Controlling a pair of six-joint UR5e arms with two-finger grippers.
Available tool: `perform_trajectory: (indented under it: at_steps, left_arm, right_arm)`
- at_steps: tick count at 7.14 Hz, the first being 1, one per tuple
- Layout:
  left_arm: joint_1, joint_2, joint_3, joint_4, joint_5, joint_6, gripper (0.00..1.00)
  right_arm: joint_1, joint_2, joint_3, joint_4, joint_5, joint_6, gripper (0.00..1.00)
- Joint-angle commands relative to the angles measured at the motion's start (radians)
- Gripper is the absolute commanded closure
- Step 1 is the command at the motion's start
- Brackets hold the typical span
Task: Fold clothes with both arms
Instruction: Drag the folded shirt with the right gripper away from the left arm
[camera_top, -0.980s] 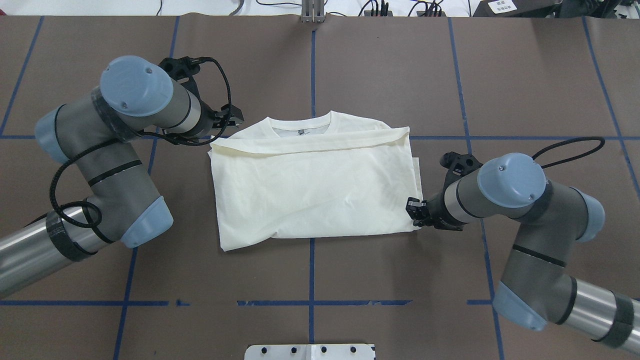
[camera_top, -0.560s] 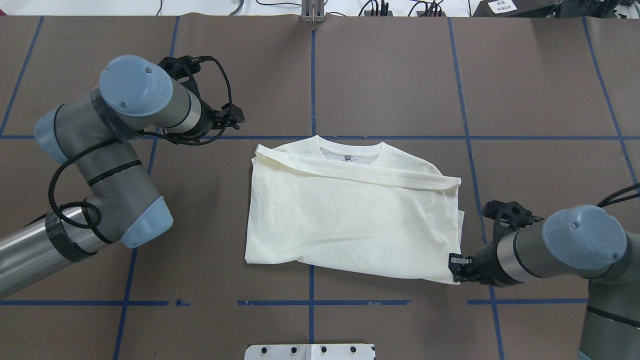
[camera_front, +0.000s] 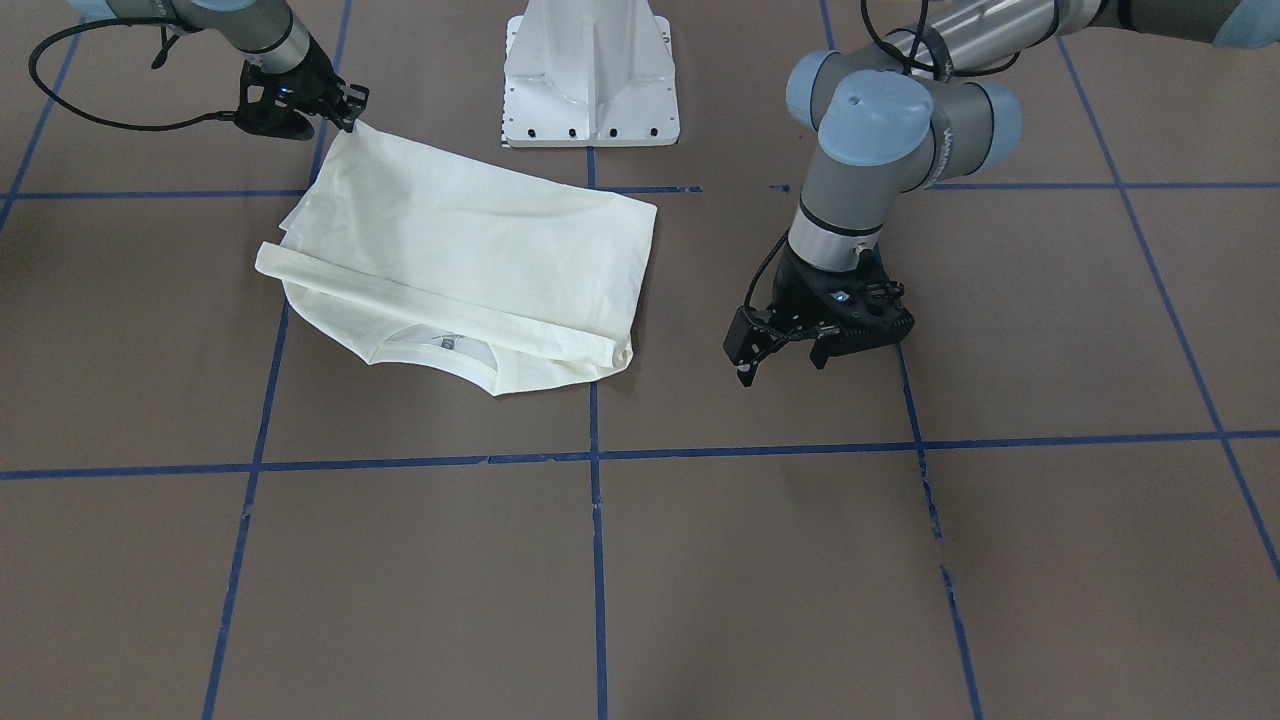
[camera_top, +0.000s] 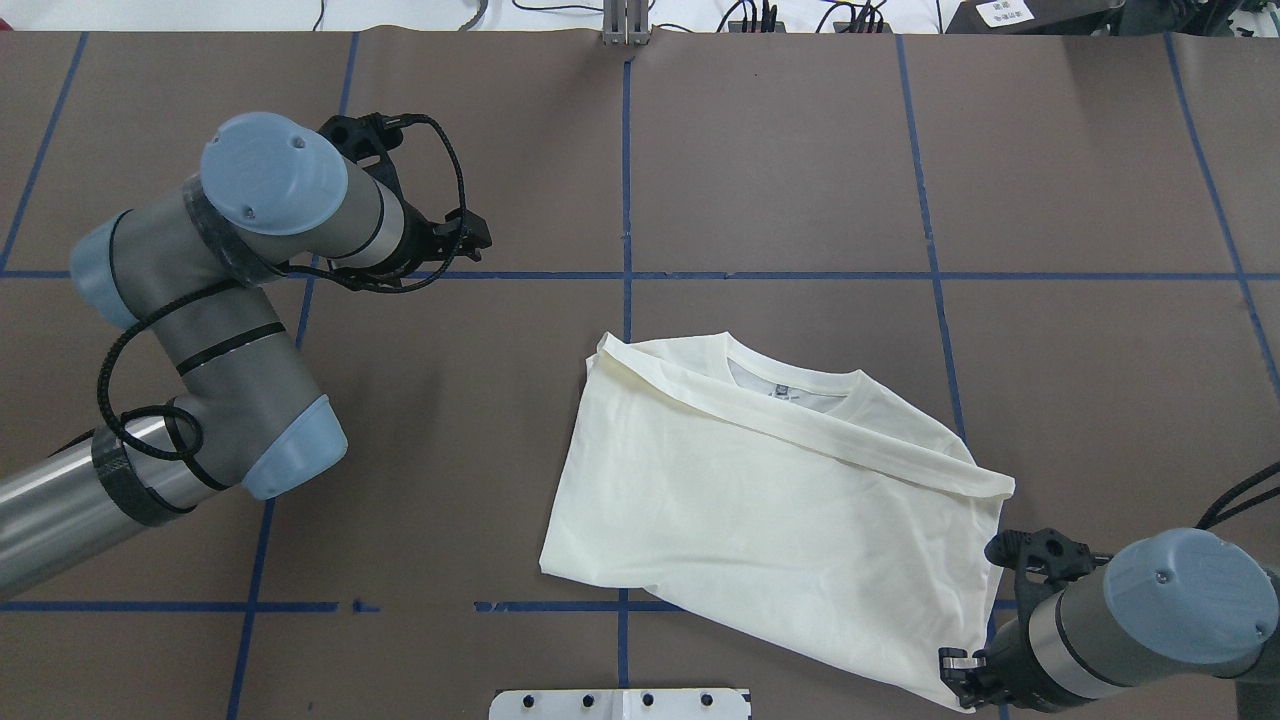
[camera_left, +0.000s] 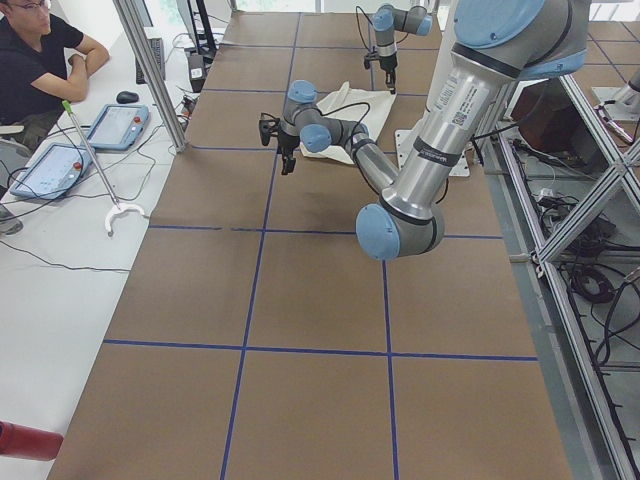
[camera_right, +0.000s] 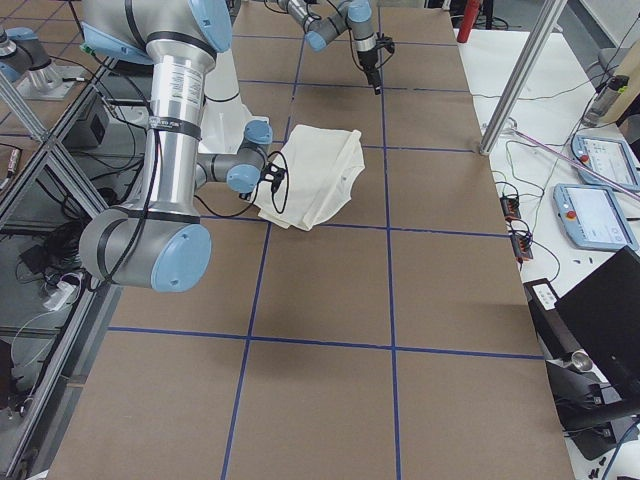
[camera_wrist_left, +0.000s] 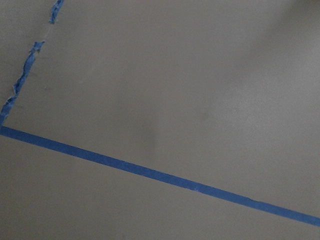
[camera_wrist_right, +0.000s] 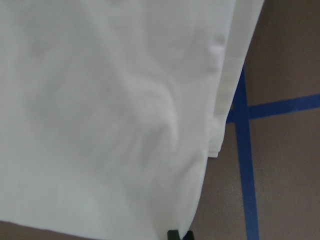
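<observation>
You're looking at a brown table (camera_top: 780, 150) that blue tape lines (camera_top: 625, 170) are dividing into large squares. A white base plate (camera_front: 592, 70) is sitting on the table's robot-side edge, and cables (camera_top: 760, 15) are trailing just past its opposite edge. Along that opposite side a person (camera_left: 35, 60) is sitting, with two tablets (camera_left: 118, 125), a mouse (camera_left: 127, 97) and a white hooked pole (camera_left: 95, 165) lying beside the table. A red cylinder (camera_left: 28, 440) is poking in near the table's corner.
</observation>
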Motion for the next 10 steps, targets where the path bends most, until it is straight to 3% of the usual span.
perform_trajectory:
  at_steps: [1,5,6,7,8,10]
  left_arm:
    - [0.018,0.001,-0.032,0.0,-0.048,-0.036,0.0]
    - [0.24,0.034,-0.096,0.014,-0.04,-0.403,0.05]
    - [0.3,0.036,-0.107,0.026,-0.037,-0.488,0.17]
    - [0.348,0.039,-0.107,0.026,-0.029,-0.555,0.38]
    - [0.37,0.036,-0.107,0.029,-0.006,-0.588,0.5]
    - [0.413,0.039,-0.118,0.032,-0.001,-0.645,0.58]
  right_arm:
    - [0.059,0.019,0.02,0.005,-0.006,0.012,0.0]
    - [0.315,0.142,0.012,0.005,-0.001,0.001,0.0]
    - [0.338,0.16,0.009,0.004,-0.006,-0.002,0.0]
    - [0.343,0.16,0.005,0.004,-0.006,-0.002,0.0]
    - [0.343,0.162,-0.002,0.004,-0.006,-0.004,0.0]
    - [0.343,0.191,-0.024,0.004,-0.007,-0.004,0.0]
